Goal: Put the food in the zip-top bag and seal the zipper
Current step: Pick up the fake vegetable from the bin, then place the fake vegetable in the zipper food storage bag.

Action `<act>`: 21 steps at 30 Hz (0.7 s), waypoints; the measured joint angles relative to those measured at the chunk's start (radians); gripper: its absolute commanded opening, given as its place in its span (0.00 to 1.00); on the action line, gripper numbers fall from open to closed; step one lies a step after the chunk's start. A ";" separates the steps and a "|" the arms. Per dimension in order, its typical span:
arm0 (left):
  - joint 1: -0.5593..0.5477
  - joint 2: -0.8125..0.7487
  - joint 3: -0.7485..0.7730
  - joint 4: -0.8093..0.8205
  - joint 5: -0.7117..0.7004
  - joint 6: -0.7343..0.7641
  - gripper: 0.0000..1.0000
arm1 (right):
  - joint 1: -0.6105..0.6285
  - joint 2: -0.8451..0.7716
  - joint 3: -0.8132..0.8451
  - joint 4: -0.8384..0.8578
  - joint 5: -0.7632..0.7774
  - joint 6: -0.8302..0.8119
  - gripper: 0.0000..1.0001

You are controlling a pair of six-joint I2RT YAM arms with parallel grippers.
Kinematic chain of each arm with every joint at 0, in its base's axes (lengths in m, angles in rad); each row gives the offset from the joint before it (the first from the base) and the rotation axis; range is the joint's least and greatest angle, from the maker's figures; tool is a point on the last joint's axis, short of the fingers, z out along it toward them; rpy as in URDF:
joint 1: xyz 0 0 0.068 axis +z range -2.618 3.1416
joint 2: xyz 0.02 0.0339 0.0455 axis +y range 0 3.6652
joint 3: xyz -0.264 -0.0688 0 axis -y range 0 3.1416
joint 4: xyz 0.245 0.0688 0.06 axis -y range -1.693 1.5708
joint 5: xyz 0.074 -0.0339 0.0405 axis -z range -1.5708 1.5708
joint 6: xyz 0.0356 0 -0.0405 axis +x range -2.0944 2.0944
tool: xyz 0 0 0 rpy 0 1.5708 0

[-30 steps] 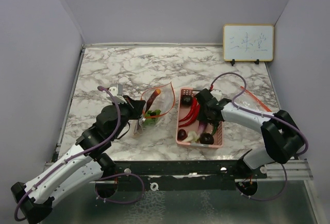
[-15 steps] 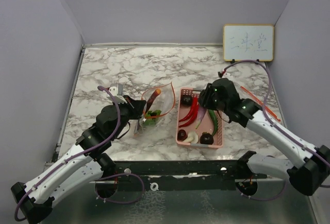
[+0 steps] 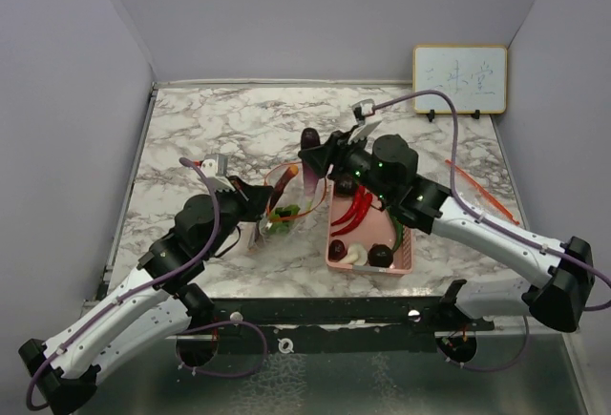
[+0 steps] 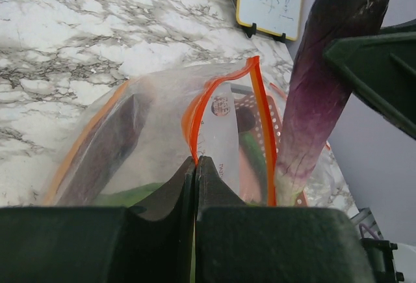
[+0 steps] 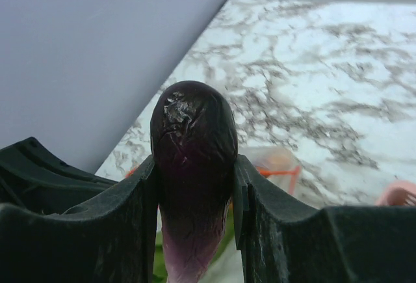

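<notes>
The clear zip-top bag (image 3: 291, 196) with an orange zipper rim stands open on the marble table. It holds green leaves and a dark long piece. My left gripper (image 3: 256, 207) is shut on the bag's near rim, seen pinched in the left wrist view (image 4: 195, 161). My right gripper (image 3: 317, 155) is shut on a long purple vegetable (image 3: 309, 138) and holds it upright just above the bag's mouth (image 5: 194, 140). The pink basket (image 3: 409, 260) holds red chilies (image 3: 355, 210), dark round pieces (image 3: 382, 256), a white mushroom-like piece (image 3: 355, 255) and a green pepper (image 3: 396, 229).
A small whiteboard (image 3: 459, 79) stands at the back right. A thin orange strip (image 3: 477, 186) lies on the table right of the basket. Grey walls close in the table on the left, back and right.
My right gripper lifted the purple vegetable out of the basket and carried it left and up to above the bag's mouth. My left gripper stayed on the bag rim.
</notes>
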 measured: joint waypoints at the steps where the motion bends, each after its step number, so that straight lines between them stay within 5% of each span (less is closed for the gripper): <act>1: 0.000 -0.002 0.004 -0.003 0.002 0.000 0.00 | 0.027 0.018 0.005 0.032 0.011 -0.017 0.03; 12: 0.000 -0.035 0.018 -0.048 0.008 -0.004 0.00 | 0.220 0.103 -0.153 0.518 0.328 -0.223 0.03; 21: 0.000 -0.032 0.024 -0.053 0.007 -0.003 0.00 | 0.376 0.154 -0.261 0.712 0.502 -0.437 0.13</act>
